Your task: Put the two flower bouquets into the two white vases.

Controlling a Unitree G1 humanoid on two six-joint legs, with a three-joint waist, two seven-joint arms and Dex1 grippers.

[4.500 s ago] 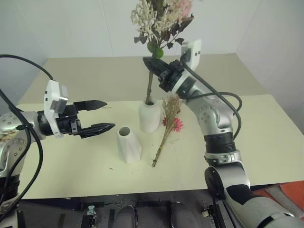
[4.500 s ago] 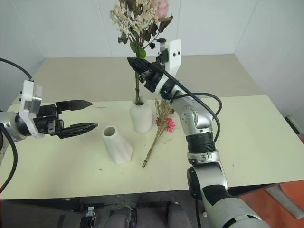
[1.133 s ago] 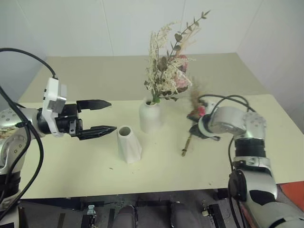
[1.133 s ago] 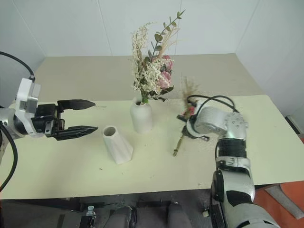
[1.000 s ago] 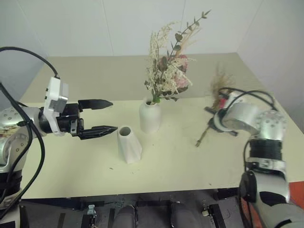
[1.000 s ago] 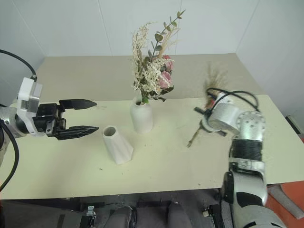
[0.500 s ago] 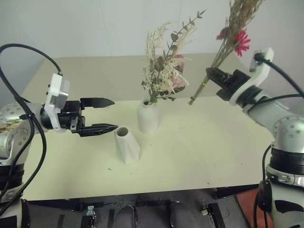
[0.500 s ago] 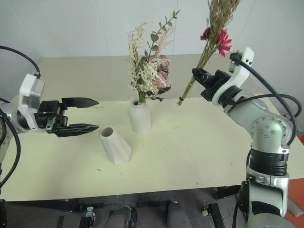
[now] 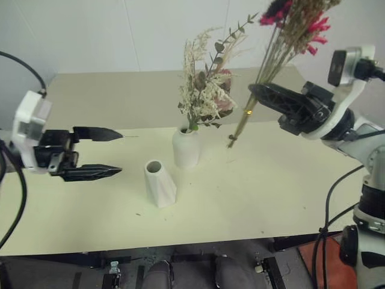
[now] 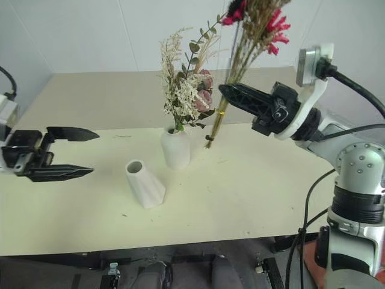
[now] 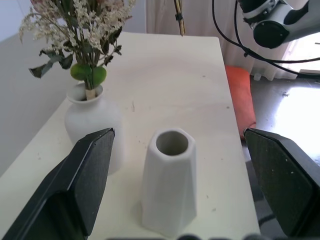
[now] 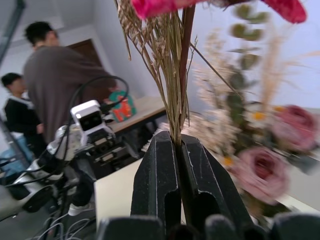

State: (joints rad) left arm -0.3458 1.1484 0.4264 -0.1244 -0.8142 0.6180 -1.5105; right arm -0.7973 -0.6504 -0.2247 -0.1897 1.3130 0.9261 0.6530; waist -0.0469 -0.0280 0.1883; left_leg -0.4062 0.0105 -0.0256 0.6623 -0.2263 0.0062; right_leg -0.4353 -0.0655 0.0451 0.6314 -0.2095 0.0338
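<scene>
The right gripper (image 9: 257, 91) was clamped on the stems of the thin bouquet (image 9: 283, 36), holding it upright in the air beyond the rounded vase (image 9: 186, 147), which already carried the fuller bouquet (image 9: 207, 87). The left gripper (image 9: 99, 153) stood with its fingers spread and nothing between them, near the slanted cone vase (image 9: 159, 182) — the one still vacant. To finish well, the stem ends would likely need to be carried over the rounded vase's mouth, kept near vertical, and lowered in before release; the free gripper could steady that vase. Count: two bouquets, two white vases, two grippers — all over one table (image 9: 271, 180).
</scene>
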